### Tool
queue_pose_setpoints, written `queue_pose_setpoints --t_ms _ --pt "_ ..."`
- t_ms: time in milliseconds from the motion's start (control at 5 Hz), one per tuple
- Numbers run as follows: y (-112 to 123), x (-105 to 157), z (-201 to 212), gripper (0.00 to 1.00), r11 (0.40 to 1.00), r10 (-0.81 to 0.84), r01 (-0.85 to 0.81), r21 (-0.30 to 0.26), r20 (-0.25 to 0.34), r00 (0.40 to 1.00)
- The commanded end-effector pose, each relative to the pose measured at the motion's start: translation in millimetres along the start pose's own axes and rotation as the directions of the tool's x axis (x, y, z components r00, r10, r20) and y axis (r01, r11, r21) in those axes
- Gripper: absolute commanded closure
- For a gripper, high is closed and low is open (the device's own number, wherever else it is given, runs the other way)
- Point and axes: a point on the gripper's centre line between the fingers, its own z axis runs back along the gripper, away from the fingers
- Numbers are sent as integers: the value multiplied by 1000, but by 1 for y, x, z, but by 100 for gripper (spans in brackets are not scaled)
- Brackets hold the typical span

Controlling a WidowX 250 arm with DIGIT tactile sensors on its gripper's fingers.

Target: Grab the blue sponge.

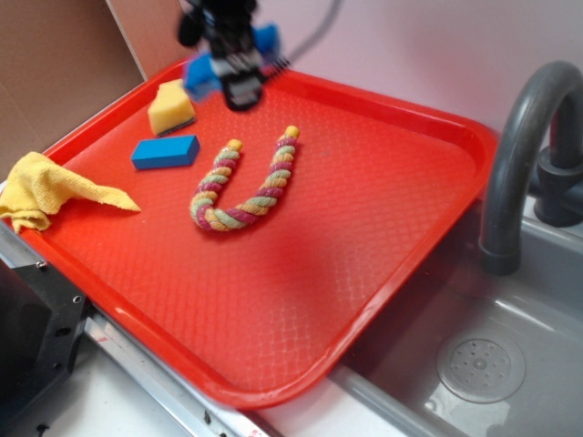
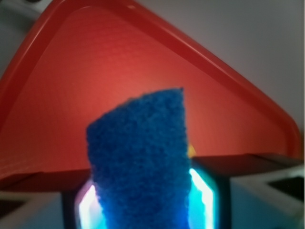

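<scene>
The blue sponge (image 2: 138, 157) fills the wrist view, rough bright-blue face toward the camera, clamped between the two fingers and raised above the red tray (image 2: 57, 95). In the exterior view my gripper (image 1: 239, 80) hangs over the tray's far left part, blurred, with the blue sponge (image 1: 202, 73) sticking out on both sides of it. The gripper is shut on the sponge. A smaller smooth blue block (image 1: 165, 151) lies flat on the tray, below and left of the gripper.
A yellow sponge wedge (image 1: 171, 107) sits just left of the gripper. A twisted rope toy (image 1: 244, 187) lies in a U mid-tray. A yellow cloth (image 1: 46, 189) drapes over the tray's left rim (image 1: 392, 300). A grey faucet (image 1: 528, 155) and sink (image 1: 478, 364) lie at right.
</scene>
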Motion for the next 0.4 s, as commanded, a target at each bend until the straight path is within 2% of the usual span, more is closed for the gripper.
queue_pose_setpoints --t_ms 0,200 --pt "5 -29 23 100 923 375 -363 -129 90 923" --pt "7 -19 11 100 969 231 -225 -105 50 972"
